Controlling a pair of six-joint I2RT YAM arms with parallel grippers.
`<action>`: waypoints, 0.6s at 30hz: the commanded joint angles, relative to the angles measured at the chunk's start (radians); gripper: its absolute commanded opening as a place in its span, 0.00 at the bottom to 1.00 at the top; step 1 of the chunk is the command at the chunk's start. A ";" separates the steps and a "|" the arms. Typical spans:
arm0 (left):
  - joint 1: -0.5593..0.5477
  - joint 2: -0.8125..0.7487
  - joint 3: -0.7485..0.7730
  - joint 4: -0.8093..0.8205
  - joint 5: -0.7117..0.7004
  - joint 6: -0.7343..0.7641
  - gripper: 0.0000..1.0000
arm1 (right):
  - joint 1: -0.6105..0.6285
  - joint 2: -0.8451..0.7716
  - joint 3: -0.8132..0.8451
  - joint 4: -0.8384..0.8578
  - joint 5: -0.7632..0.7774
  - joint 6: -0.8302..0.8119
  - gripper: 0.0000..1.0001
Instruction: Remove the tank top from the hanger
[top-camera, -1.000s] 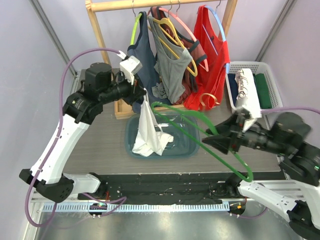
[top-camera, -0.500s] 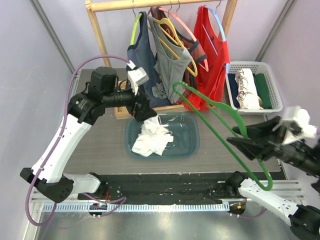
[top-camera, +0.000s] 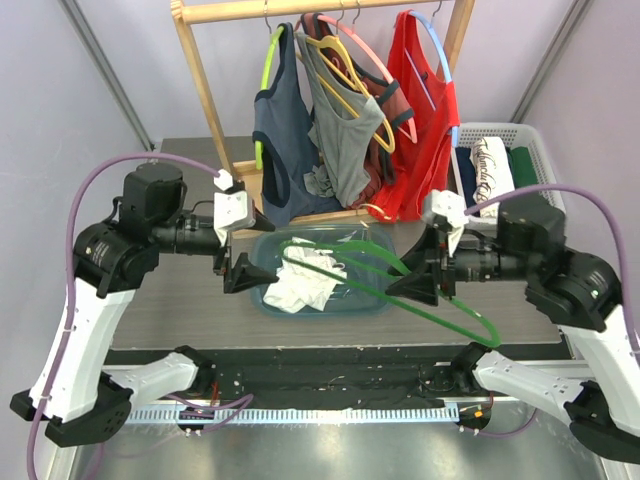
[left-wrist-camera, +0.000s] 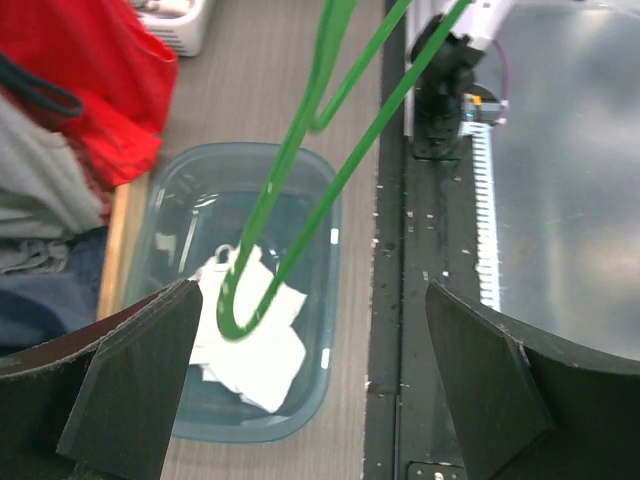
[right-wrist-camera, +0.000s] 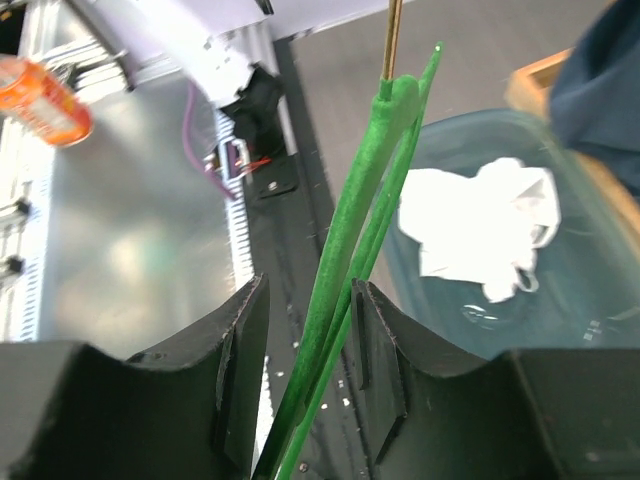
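So I'm sitting at a grey wood-grain table (top-camera: 185, 320) with pale lilac walls (top-camera: 40, 150) closing in on both sides. A wooden rack (top-camera: 203, 95) is standing along the top of the overhead view. A navy top (top-camera: 285, 160), a grey top (top-camera: 345, 140) and a red top (top-camera: 420, 140) are hanging off it, and a white basket (top-camera: 505, 127) of folded clothes is sitting in the upper right. A see-through blue bin (top-camera: 320, 311) is sitting mid-frame, just below the rack. The white tank top (top-camera: 300, 285) is lying inside that bin, crumpled in a loose heap toward its left half, folds bunching over each other. My right gripper (top-camera: 415, 288) is clamping down on the green hanger (top-camera: 440, 315), which is bare and running from the lower right up toward the bin. Its curved end is hanging over the heap, and I can't tell if it's touching the cloth. My left gripper (top-camera: 238, 272) is hovering at the bin's left edge, jaws spread wide and holding nothing.
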 joint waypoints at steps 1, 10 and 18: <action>0.006 0.022 0.020 -0.084 0.132 0.078 1.00 | 0.000 0.027 -0.012 0.082 -0.175 -0.022 0.01; 0.004 0.044 -0.038 -0.148 0.247 0.130 1.00 | 0.000 0.046 -0.043 0.182 -0.276 0.003 0.01; 0.004 0.070 -0.026 -0.124 0.284 0.104 0.75 | 0.000 0.041 -0.050 0.207 -0.290 -0.005 0.01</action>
